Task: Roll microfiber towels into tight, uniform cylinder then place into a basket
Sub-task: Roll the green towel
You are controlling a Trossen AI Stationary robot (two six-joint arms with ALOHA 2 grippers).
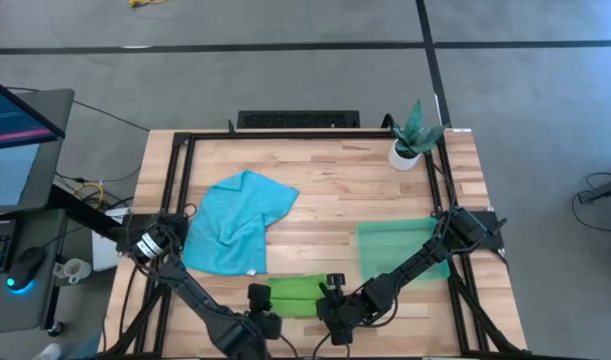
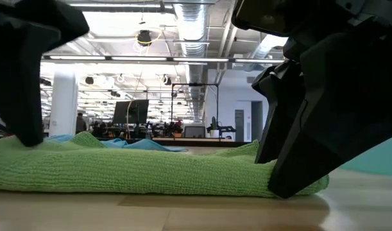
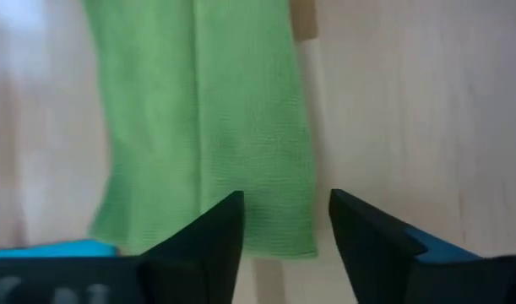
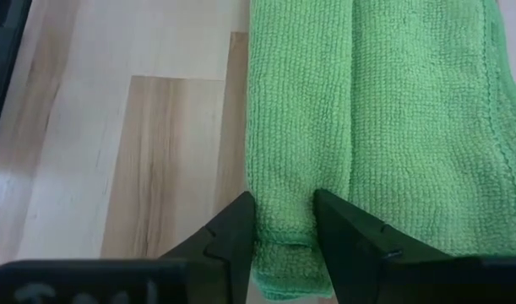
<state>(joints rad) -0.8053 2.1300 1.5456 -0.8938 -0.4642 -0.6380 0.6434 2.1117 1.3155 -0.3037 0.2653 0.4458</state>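
The lime green towel (image 1: pixel 293 291) lies as a folded or partly rolled strip at the near edge of the tabletop (image 1: pixel 325 190), and its long axis runs from left to right, from one gripper to the other. The left gripper (image 1: pixel 257 297) is at the left end of this strip and the right gripper (image 1: pixel 334 290) is at the right end, so each arm is nearest to its own end and neither has to cross over. In the right wrist view the fingers (image 4: pixel 232 232) stand a little apart with one thick fold of the towel between them, so I judge this gripper to be closed on the end of the roll. In the left wrist view the fingers (image 3: pixel 219 228) are apart just at the towel's edge, and they do not seem to clamp anything. The coming move, I think, depends on both ends turning together across the short side of the strip; otherwise the cylinder can become a cone. The turquoise towel (image 1: pixel 235 220) lies unrolled and a little crumpled on the left half of the tabletop, behind the green one. The basket (image 1: pixel 400 248) stands on the right side, near the right arm, and looks empty. A small plant pot (image 1: pixel 405 152) stands at the far right corner. I can read no brand, label or writing in any view.
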